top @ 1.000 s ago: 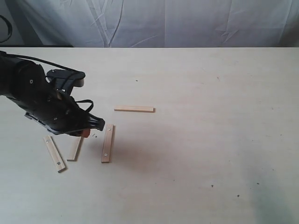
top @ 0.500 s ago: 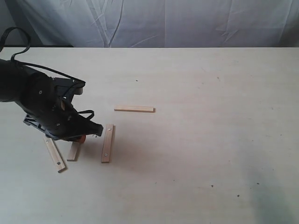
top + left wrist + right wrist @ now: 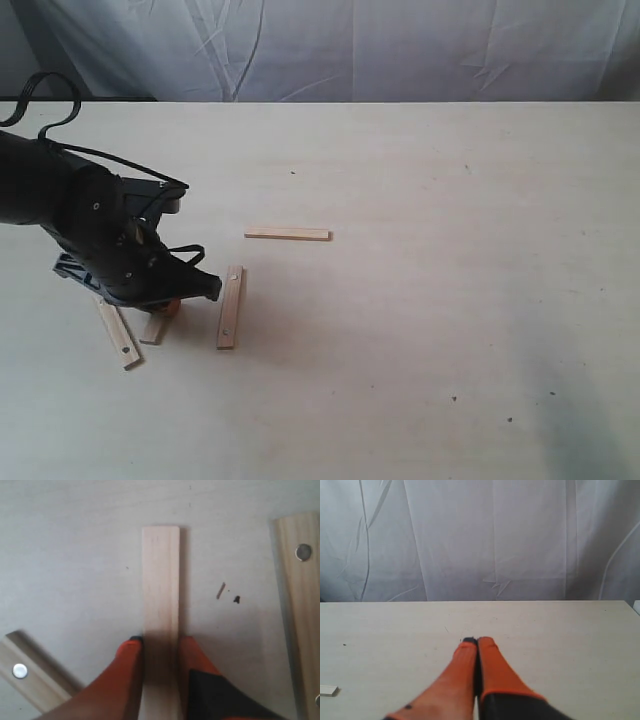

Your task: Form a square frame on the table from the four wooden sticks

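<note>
Four pale wooden sticks lie apart on the cream table (image 3: 430,300); no square frame exists. One stick (image 3: 287,234) lies crosswise mid-table. One with screw dots (image 3: 230,306) lies lengthwise, and another with screws (image 3: 118,330) lies slanted at the left. My left gripper (image 3: 172,303) is down on the fourth, plain stick (image 3: 160,590), which lies flat on the table. Its orange fingers (image 3: 130,655) press both long edges, so the left gripper (image 3: 161,642) is shut on that stick. My right gripper (image 3: 477,641) is shut on nothing above bare table, out of the exterior view.
The screw-dotted stick (image 3: 300,605) lies close beside the held one, and the slanted stick (image 3: 30,677) sits on its other side. A small dark chip (image 3: 236,599) lies on the table between them. A white curtain (image 3: 350,45) hangs behind the table's far edge.
My left arm has dropped and shifted slightly left, bringing the gripper down over the plain stick. The other sticks have stayed where they were.
</note>
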You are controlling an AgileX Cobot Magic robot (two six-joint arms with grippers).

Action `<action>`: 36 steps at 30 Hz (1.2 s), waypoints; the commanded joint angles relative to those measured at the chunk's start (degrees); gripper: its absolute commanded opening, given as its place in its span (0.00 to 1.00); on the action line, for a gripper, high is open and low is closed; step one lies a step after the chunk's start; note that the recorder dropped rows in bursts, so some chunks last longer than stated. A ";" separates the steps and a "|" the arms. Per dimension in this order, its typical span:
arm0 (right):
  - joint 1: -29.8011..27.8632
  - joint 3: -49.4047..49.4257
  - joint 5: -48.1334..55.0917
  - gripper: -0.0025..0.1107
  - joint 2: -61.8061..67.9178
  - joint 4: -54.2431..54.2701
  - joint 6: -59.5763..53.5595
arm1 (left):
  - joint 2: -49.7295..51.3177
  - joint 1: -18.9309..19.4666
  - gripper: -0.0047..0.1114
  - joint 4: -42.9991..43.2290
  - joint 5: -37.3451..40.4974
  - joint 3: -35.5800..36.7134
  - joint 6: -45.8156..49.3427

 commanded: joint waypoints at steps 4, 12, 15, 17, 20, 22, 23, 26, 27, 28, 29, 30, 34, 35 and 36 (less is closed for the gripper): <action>0.11 -0.47 -0.71 0.02 0.26 -0.35 -0.04 | -4.67 -0.44 0.04 -3.44 5.23 -5.59 0.07; 0.11 -0.47 -0.71 0.02 0.26 -0.35 -0.04 | 0.08 -11.58 0.04 -15.29 -2.46 -11.40 0.44; 0.11 -0.47 -0.71 0.02 0.26 -0.35 -0.04 | 4.91 -13.62 0.04 -16.60 -5.08 -12.22 -0.11; 0.11 -0.47 -0.71 0.02 0.26 -0.35 -0.04 | 6.36 -13.62 0.04 -15.14 -4.63 -12.22 -0.41; 0.11 -0.47 -0.64 0.02 0.26 -0.25 -0.04 | 6.66 -13.11 0.04 -11.62 -3.45 -12.22 -0.49; 0.11 -0.47 -0.64 0.02 0.26 -0.25 -0.04 | 6.66 -12.56 0.04 -9.65 -3.56 -12.22 -0.49; 0.11 -0.47 -0.64 0.02 0.26 -0.25 -0.04 | 6.66 -12.09 0.04 -8.77 -3.45 -12.11 -0.49; 0.11 -0.47 -0.64 0.02 0.26 -0.25 -0.04 | 6.66 -10.94 0.04 -6.88 -2.57 -12.11 -0.80; 0.11 -0.47 -0.64 0.02 0.26 -0.25 -0.04 | 6.66 -10.56 0.04 -6.77 -2.25 -12.11 -0.80; 0.11 -0.47 -0.64 0.02 0.26 -0.25 -0.04 | 6.66 -10.17 0.04 -6.61 -1.98 -12.11 -0.80; 0.11 -0.47 -0.64 0.02 0.26 -0.25 -0.04 | 6.66 -9.84 0.04 -6.50 -1.86 -12.11 -0.80; 0.11 -0.47 -0.64 0.02 0.26 -0.25 -0.04 | 6.66 -9.55 0.04 -5.33 -1.86 -12.11 -0.80; 0.11 -0.47 -0.25 0.02 0.26 -0.25 -0.04 | 6.66 -7.46 0.04 -0.85 -1.36 -12.11 -0.80; 0.11 -0.47 -0.25 0.02 0.26 -0.25 -0.04 | 6.66 -6.90 0.04 -0.71 -1.08 -12.11 -0.92; 0.11 -0.47 -0.26 0.02 0.26 -0.41 -0.04 | 6.66 -5.42 0.04 -0.85 -0.61 -12.11 -0.92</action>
